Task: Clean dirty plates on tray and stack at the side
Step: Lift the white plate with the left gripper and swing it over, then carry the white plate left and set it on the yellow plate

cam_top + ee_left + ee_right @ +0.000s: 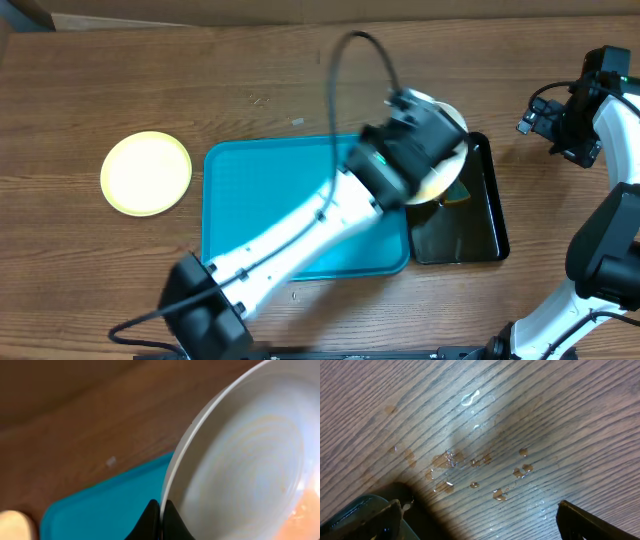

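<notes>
White, with a faint orange smear, one plate [250,460] hangs tilted just past the right end of the turquoise tray [250,200], over the black tray [475,235]. The left gripper [161,515] pinches only its rim, so I judge it could swivel, slip and drop. The right gripper [480,520], wide and empty, hovers over wet wood further right. Two plates show, this and a yellow-green plate [146,172] just left of the turquoise tray, and two trays.

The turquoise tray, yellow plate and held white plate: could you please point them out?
turquoise tray [250,190], overhead view, bare floor.
yellow plate [146,172], overhead view, centre.
white plate [240,470], left wrist view, inner face.
</notes>
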### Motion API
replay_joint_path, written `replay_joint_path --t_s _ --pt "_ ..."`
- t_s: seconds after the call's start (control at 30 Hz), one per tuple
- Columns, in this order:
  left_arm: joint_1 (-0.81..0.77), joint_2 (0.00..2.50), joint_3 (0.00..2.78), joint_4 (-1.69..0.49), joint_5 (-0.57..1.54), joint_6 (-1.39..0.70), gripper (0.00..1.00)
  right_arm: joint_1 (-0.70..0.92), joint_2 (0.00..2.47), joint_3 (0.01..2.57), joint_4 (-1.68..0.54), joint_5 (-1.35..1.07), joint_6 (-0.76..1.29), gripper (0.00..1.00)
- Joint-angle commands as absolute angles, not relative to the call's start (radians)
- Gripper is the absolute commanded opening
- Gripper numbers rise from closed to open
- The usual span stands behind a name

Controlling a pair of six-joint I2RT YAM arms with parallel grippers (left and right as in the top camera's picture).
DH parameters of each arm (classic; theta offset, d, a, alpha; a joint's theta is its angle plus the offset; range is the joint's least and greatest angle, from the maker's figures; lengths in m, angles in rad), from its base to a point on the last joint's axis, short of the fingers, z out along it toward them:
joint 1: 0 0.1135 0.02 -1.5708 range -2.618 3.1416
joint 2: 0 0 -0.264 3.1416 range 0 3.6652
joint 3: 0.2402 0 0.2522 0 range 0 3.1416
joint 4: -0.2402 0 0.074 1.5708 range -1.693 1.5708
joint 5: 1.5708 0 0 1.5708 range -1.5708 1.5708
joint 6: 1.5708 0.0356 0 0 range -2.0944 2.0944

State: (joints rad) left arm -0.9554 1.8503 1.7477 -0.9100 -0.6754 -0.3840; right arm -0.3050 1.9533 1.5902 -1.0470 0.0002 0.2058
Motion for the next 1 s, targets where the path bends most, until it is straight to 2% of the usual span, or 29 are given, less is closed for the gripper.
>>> replay_joint_path --t_s 0.0,0.13,0.27,0.37,0.63,0.8,0.97 --pt "-1.081 1.84 1.773 -0.859 -1.1 -0.3 0.04 -0.306 1.94 1.61 -1.042 -0.001 0.21 1.0" --pt "-1.182 1.84 1.773 -0.769 -1.279 -0.19 0.04 -0.306 1.94 1.61 -1.042 -0.001 0.21 1.0" --pt "-1.251 1.84 1.773 -0.595 -1.425 0.007 0.04 -0.306 1.94 1.61 -1.042 -0.001 0.21 1.0" --pt "-1.261 1.84 1.773 -0.525 -1.425 0.089 0.04 -0.306 1.94 1.61 -1.042 -0.001 0.21 1.0" --pt "-1.245 1.84 1.773 -0.508 -1.412 0.081 0.04 -0.306 1.94 1.61 -1.042 -0.001 0.21 1.0" --pt "-1.214 1.84 1.77 -0.628 -1.212 -0.06 0.04 -0.306 1.94 1.61 -1.042 -0.001 0.21 1.0" --pt "-1.116 1.842 1.77 -0.839 -0.784 -0.384 0.04 -0.306 1.94 1.61 -1.042 -0.001 0.21 1.0"
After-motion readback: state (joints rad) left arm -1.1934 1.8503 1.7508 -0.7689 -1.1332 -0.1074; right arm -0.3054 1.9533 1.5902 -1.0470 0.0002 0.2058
